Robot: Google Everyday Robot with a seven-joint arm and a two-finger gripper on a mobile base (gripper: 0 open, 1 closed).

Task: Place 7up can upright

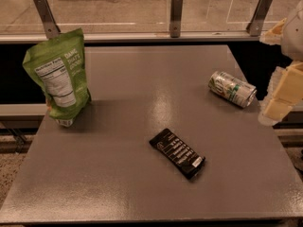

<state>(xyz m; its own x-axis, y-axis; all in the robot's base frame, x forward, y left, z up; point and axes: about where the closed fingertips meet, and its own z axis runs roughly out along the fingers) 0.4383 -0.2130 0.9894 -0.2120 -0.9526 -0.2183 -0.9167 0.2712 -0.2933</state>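
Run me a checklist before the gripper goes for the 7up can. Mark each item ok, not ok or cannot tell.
1. 7up can in view: ok, it is near the right edge of the table.
2. Can upright: not ok, it lies on its side.
3. Gripper near the can: ok, it is at the right edge of the view, just right of the can.
4. Can in the gripper: not ok, the can rests on the table, not held.
5. Room around the can: ok, the black bar and green pouch are well away.
6. Which end is the can's top: cannot tell.
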